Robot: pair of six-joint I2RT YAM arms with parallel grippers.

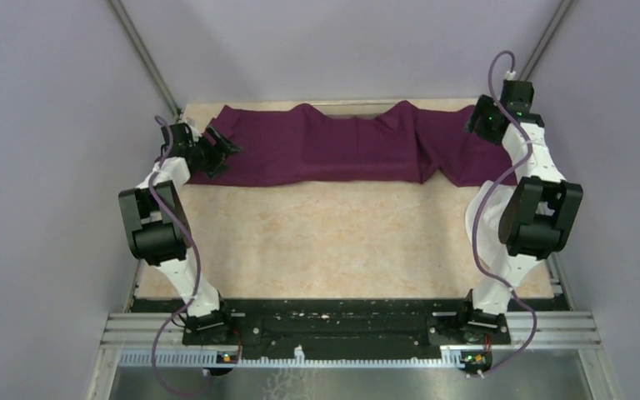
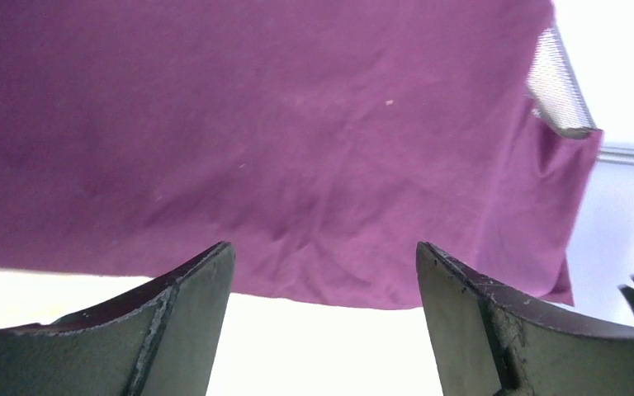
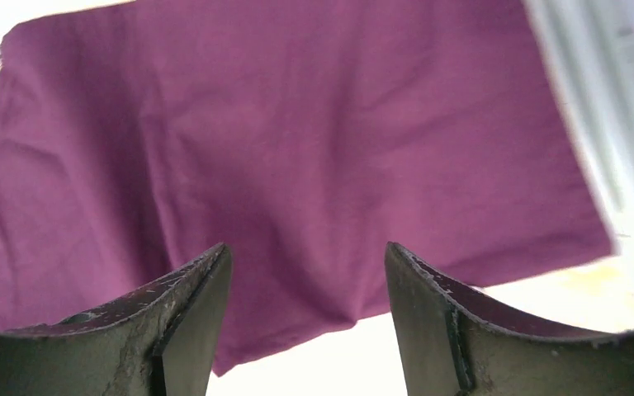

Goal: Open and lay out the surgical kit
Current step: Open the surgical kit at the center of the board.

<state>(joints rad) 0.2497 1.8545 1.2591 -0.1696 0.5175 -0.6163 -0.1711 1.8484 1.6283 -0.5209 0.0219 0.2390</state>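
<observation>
A dark purple cloth [image 1: 342, 146] is spread in a long, rumpled band along the far edge of a beige table [image 1: 342, 242]. The left gripper [image 1: 223, 148] is seen at the cloth's left end, the right gripper [image 1: 477, 125] over its right end. The left arm [image 1: 154, 225] and the right arm [image 1: 537, 217] are bent at the elbow and bolted to a black rail [image 1: 342, 321] at the near edge.

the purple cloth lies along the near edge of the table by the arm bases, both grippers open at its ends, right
No: the top view shows the purple cloth along the far edge of the table, away from the arm bases. The left gripper and right gripper are open at its ends, as you said.
</observation>
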